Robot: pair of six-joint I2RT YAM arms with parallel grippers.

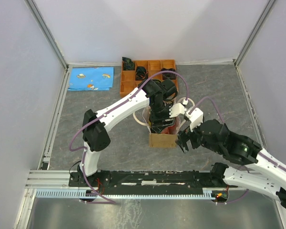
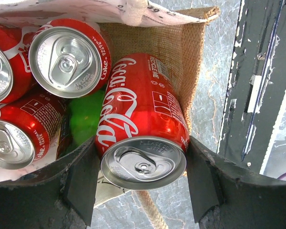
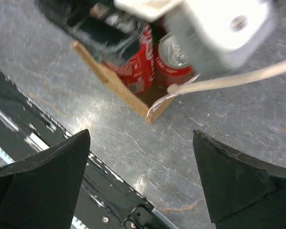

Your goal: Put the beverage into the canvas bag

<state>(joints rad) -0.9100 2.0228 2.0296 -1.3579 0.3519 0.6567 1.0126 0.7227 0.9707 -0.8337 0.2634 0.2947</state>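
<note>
The beverage, a red Coca-Cola can (image 2: 143, 119), sits between the fingers of my left gripper (image 2: 142, 162), which is shut on it near its top rim. The can hangs tilted at the open mouth of the canvas bag (image 2: 181, 62), against its burlap wall. Inside the bag stand three more red cans (image 2: 69, 55) and something green (image 2: 86, 117). From above, the left gripper (image 1: 159, 125) is over the tan bag (image 1: 163, 140). My right gripper (image 1: 185, 140) is open and empty, just right of the bag; its wrist view shows the bag (image 3: 119, 86) ahead, above bare table.
An orange compartmented tray (image 1: 133, 76) stands behind the bag, and a blue patterned cloth (image 1: 91, 78) lies at the back left. A cream rope handle (image 3: 229, 81) stretches out from the bag. The black mounting rail (image 1: 143, 179) runs along the near edge.
</note>
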